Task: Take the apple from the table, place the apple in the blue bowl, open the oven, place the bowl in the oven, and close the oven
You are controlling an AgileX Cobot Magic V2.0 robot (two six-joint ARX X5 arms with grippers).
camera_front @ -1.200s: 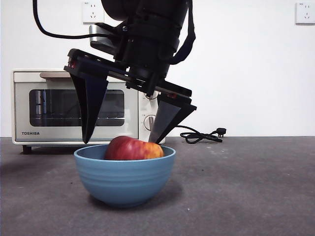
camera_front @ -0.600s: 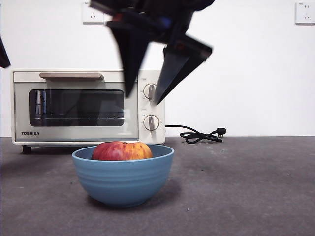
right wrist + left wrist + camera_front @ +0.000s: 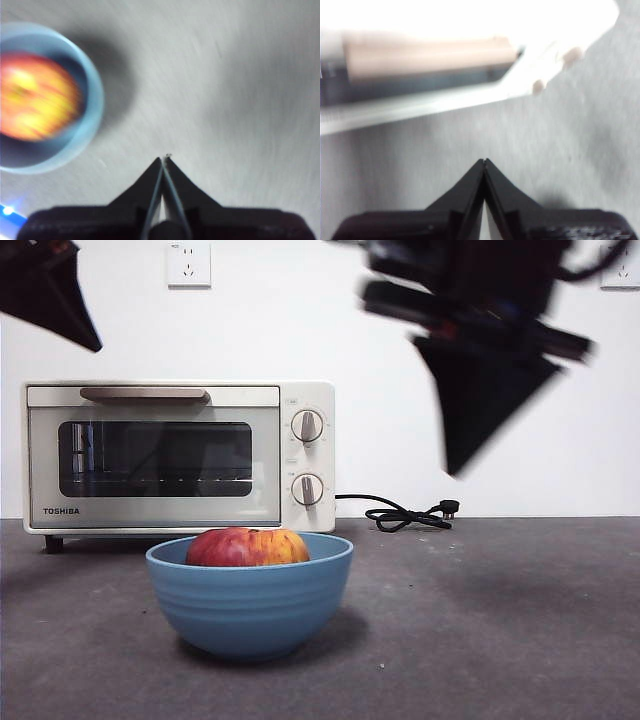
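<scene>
Right gripper (image 3: 163, 162): jaws pressed together to a single point, nothing between them. In the front view it appears as a blurred dark mass (image 3: 470, 435) high above the table, its tip pointing downward. It is clear of every object. The blue bowl (image 3: 60, 150) lies off to one side of it and well below, apart from the jaws; the wrist picture is smeared, so fine detail cannot be read.

Left gripper (image 3: 484, 167): jaws likewise closed tip to tip, empty. In the front view only a black tip (image 3: 50, 290) shows at the upper corner, above the oven (image 3: 180, 455). From its wrist camera the oven's beige handle (image 3: 427, 55) and front edge sit ahead of the jaws, not touching them; that picture is overexposed and soft.

Apple (image 3: 247, 546): resting inside the bowl, its red and yellow top rising just above the rim. Neither gripper is in contact with it.

Bowl: upright on the table (image 3: 500, 620), in front of the oven and apart from it.

Oven: door shut, handle along the top of the door, two knobs (image 3: 306, 426) at its side. A black cord (image 3: 405, 514) lies on the table beside it, below the right gripper and behind it.
</scene>
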